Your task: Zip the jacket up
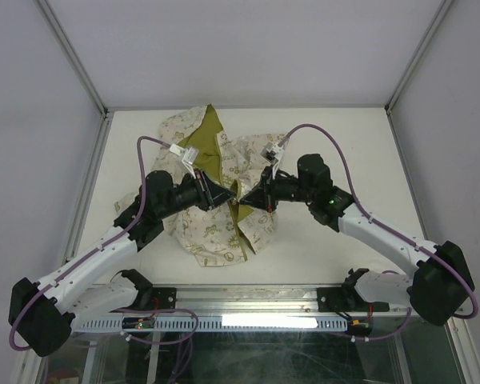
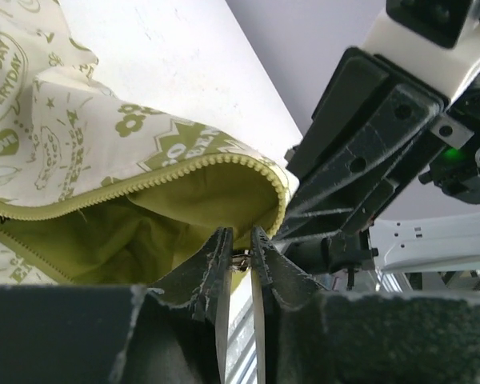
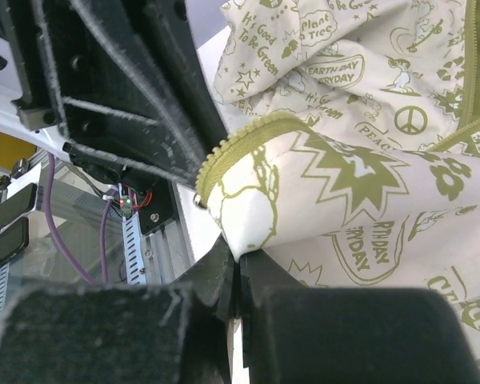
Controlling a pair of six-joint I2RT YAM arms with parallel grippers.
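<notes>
Jacket (image 1: 212, 232): lies spread in the middle of the white worktop (image 1: 344, 144), with the cream printed side up and the front open. The plain olive lining (image 1: 212, 132) shows along the opening.
Arms: both reach in from the near edge and meet over the jacket's front opening, fingertips just beside each other.
Left gripper (image 2: 238, 240): the fingers are drawn close, with only a thin slit between them. They hold nothing; a small shiny metal piece (image 2: 242, 258) at the jacket's edge shows between them.
Zipper teeth (image 2: 184, 164): an olive row runs along the curled fabric edge just above the left fingers, with lining visible under it.
Right gripper (image 3: 238, 260): the fingers are pressed together on a cream corner of the other front panel. That panel's toothed edge curves up and away from the grip.
Panels: the two front edges are near each other but not joined.
Cables (image 1: 320, 132): a purple loop arches over each arm.
</notes>
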